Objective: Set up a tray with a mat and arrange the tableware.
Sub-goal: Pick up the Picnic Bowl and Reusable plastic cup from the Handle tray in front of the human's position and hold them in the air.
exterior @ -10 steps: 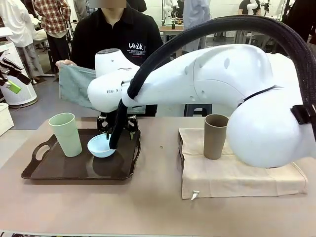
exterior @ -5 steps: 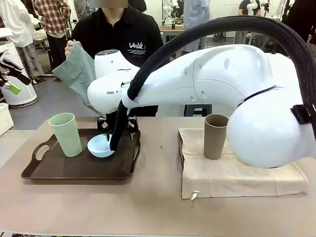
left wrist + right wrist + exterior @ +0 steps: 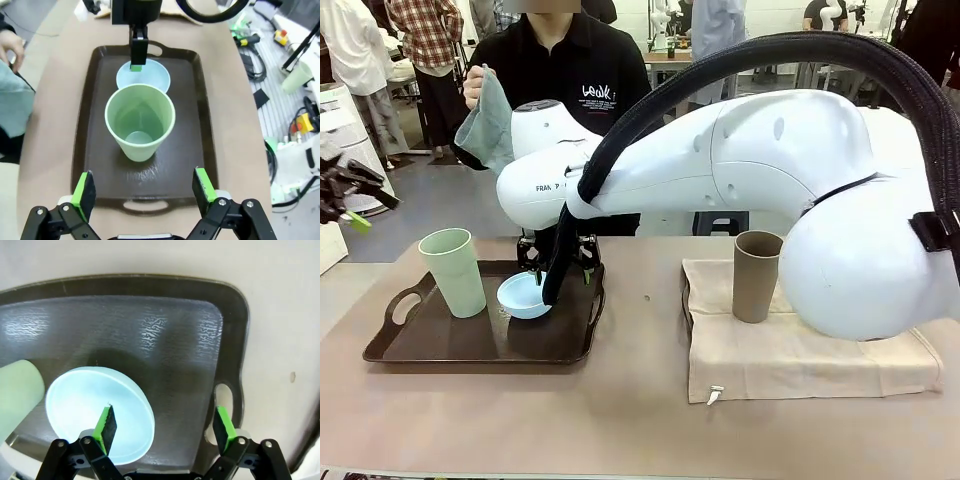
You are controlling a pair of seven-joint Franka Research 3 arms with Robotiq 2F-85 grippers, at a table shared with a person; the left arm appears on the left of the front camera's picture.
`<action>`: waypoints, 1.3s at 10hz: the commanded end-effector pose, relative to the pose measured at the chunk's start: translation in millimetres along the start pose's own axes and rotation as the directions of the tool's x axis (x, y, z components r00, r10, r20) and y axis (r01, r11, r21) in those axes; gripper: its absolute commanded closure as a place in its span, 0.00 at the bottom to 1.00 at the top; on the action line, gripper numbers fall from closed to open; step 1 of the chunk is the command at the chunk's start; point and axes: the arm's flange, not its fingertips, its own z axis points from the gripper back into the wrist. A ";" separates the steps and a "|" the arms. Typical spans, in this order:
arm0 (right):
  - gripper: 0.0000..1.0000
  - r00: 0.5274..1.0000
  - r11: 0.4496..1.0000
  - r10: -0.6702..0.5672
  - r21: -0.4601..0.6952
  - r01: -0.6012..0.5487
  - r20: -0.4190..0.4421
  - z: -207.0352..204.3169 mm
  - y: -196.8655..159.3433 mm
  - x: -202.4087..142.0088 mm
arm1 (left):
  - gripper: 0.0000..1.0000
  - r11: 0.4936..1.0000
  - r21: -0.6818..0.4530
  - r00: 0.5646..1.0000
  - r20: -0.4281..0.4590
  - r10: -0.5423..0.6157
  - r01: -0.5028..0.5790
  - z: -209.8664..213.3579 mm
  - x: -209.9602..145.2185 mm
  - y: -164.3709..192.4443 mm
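A dark brown tray lies at the table's left and carries a pale green cup and a light blue bowl. My right gripper is open low over the tray. One finger stands inside the bowl and the other outside its rim. My left gripper hangs open, high above the tray's near handle, looking down on the cup and the bowl. A taupe cup stands on a beige cloth mat at the right. The person holds a grey-green cloth bunched near the shoulder.
My right arm spans the middle of the table from the right, with its black cable hose arching over it. My left gripper hovers off the table's left edge. Bare tabletop lies between the tray and the beige mat and along the near edge.
The person has raised the grey-green cloth and gathered it up from a spread-out hold. My left gripper has dropped a little at the far left. The right gripper has hardly moved.
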 end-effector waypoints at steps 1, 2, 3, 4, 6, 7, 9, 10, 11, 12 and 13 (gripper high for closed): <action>0.00 1.000 1.000 0.003 -0.015 -0.003 0.015 0.2 0.2 -0.8 | 0.00 0.996 0.025 0.997 -0.008 0.081 -0.081 -31.6 15.2 14.0; 0.00 1.000 1.000 0.003 -0.015 -0.003 0.015 0.2 0.2 -0.8 | 0.00 0.995 0.018 0.995 -0.026 0.098 -0.098 -42.6 15.8 19.2; 0.00 1.000 1.000 0.003 -0.015 -0.003 0.015 0.2 0.2 -0.8 | 0.00 0.995 0.008 0.995 -0.027 0.097 -0.097 -46.6 12.8 22.2; 0.00 1.000 1.000 0.003 -0.015 -0.003 0.015 0.2 0.2 -0.8 | 0.00 0.996 -0.021 0.996 -0.023 0.090 -0.090 -46.1 17.9 19.6; 0.00 1.000 1.000 0.003 -0.015 -0.003 0.015 0.2 0.2 -0.8 | 0.00 0.996 -0.015 0.996 -0.031 0.084 -0.084 -52.2 14.9 24.6; 0.00 1.000 1.000 0.003 -0.015 -0.003 0.015 0.2 0.2 -0.8 | 0.00 0.996 -0.015 0.996 -0.031 0.084 -0.084 -52.2 14.9 24.6; 0.00 1.000 1.000 0.003 -0.015 -0.003 0.015 0.2 0.2 -0.8 | 0.00 0.996 -0.015 0.996 -0.031 0.084 -0.084 -52.2 14.9 24.6; 0.00 1.000 1.000 0.003 -0.015 -0.003 0.015 0.2 0.2 -0.8 | 0.00 0.996 -0.021 0.995 -0.029 0.090 -0.091 -51.9 15.3 23.5; 0.00 1.000 1.000 0.003 -0.015 -0.003 0.015 0.2 0.2 -0.8 | 0.00 0.999 -0.036 0.999 -0.026 0.038 -0.039 -55.5 0.4 29.5; 0.00 1.000 1.000 0.003 -0.015 -0.003 0.015 0.2 0.2 -0.8 | 0.00 0.998 -0.051 0.999 0.026 -0.043 0.044 -47.3 -15.8 29.5; 0.00 1.000 1.000 0.003 -0.015 -0.003 0.015 0.2 0.2 -0.8 | 0.00 0.991 -0.099 0.992 0.099 -0.080 0.090 -37.6 -34.0 31.5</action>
